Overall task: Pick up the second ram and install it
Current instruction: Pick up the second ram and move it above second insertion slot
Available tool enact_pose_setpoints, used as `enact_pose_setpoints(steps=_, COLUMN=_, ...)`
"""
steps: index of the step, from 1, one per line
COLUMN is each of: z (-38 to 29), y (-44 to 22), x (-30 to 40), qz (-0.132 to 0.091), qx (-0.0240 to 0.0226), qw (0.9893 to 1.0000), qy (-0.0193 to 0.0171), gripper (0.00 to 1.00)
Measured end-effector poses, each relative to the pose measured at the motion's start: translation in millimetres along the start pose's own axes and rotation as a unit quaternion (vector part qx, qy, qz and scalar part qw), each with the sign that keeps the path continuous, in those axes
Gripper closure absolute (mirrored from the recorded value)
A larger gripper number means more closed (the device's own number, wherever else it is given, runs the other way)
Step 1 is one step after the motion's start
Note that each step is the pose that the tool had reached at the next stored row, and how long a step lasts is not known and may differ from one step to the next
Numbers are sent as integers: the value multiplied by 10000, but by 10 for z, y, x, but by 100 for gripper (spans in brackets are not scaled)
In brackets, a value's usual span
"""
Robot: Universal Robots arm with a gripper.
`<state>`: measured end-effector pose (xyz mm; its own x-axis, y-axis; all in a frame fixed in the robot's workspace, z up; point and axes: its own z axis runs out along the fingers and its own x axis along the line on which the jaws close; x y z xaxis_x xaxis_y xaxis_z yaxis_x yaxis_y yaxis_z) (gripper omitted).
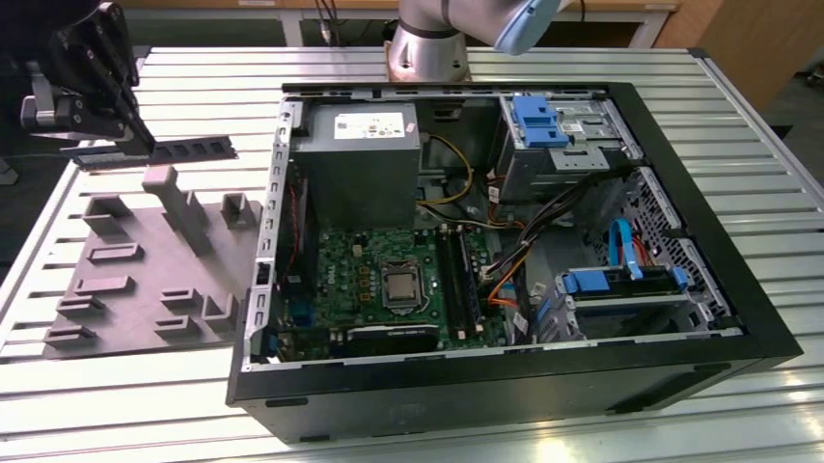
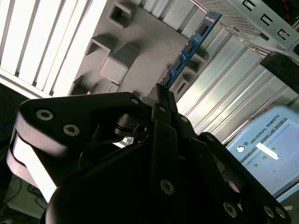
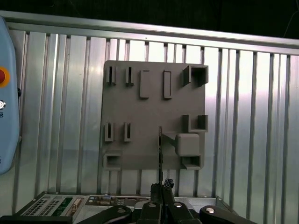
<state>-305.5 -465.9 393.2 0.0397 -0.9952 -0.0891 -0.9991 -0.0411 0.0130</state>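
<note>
In the exterior view my gripper hangs at the far left, above the back edge of the grey fixture block. It is shut near the middle of the second ram, a thin dark stick pointing level toward the computer case. In the second wrist view the ram juts out from between the shut fingers, lifted off the block. In the first wrist view the ram appears edge-on above the block, held at the gripper.
The open case holds a green motherboard with long black slots, a grey power supply, cables and blue drive brackets. All rest on a slatted metal table. A teach pendant lies beside the block.
</note>
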Motion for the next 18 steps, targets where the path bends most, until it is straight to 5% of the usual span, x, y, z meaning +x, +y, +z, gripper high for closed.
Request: enact_pose_setpoints(steps=18, z=-3, y=-166, x=6, qz=0, qx=0, qw=10000, qy=0, gripper=88)
